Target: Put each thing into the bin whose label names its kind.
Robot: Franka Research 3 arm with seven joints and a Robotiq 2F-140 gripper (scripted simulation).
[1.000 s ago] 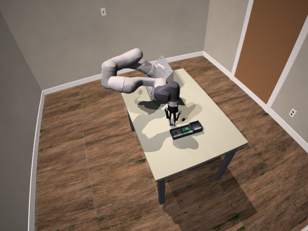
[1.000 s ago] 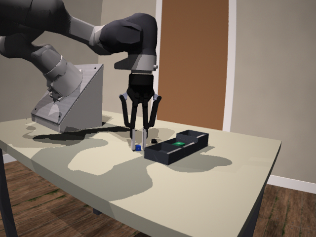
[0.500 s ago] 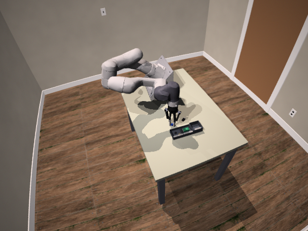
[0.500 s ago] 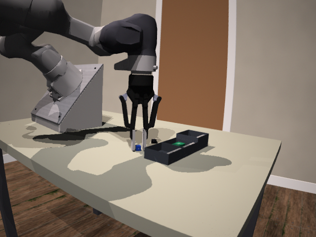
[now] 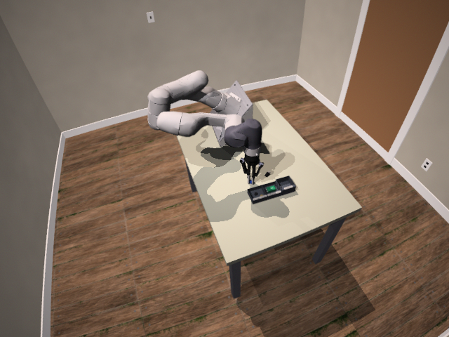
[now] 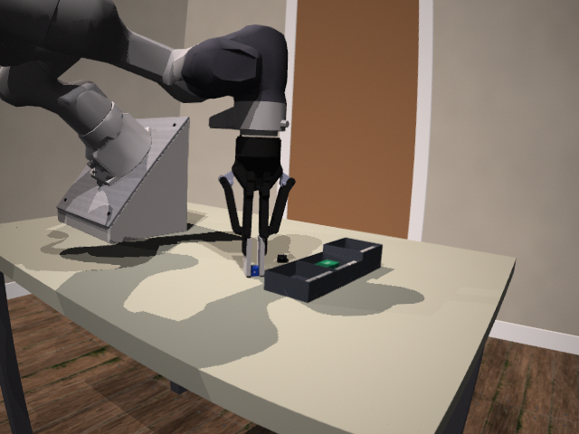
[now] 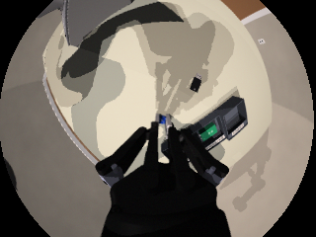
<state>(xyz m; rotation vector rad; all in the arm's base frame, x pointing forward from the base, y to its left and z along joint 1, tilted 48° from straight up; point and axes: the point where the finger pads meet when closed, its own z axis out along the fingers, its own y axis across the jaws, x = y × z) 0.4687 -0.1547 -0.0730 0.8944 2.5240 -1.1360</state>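
A small blue block [image 6: 254,269] sits on the table just left of a dark row of three bins [image 6: 322,274]. My gripper [image 6: 254,270] points straight down with its fingertips at table height, shut on the blue block from both sides. The block also shows between the fingertips in the wrist view [image 7: 161,118]. A small black piece [image 6: 281,258] lies on the table behind the bins, apart from my fingers. A green flat piece [image 6: 327,263] lies in the middle bin. The bin labels are too small to read.
The grey wedge-shaped arm mount [image 6: 130,196] stands at the back left of the table. The row of bins [image 5: 271,189] lies close to the right of my gripper [image 5: 250,180]. The table's front edge is well away from the bins.
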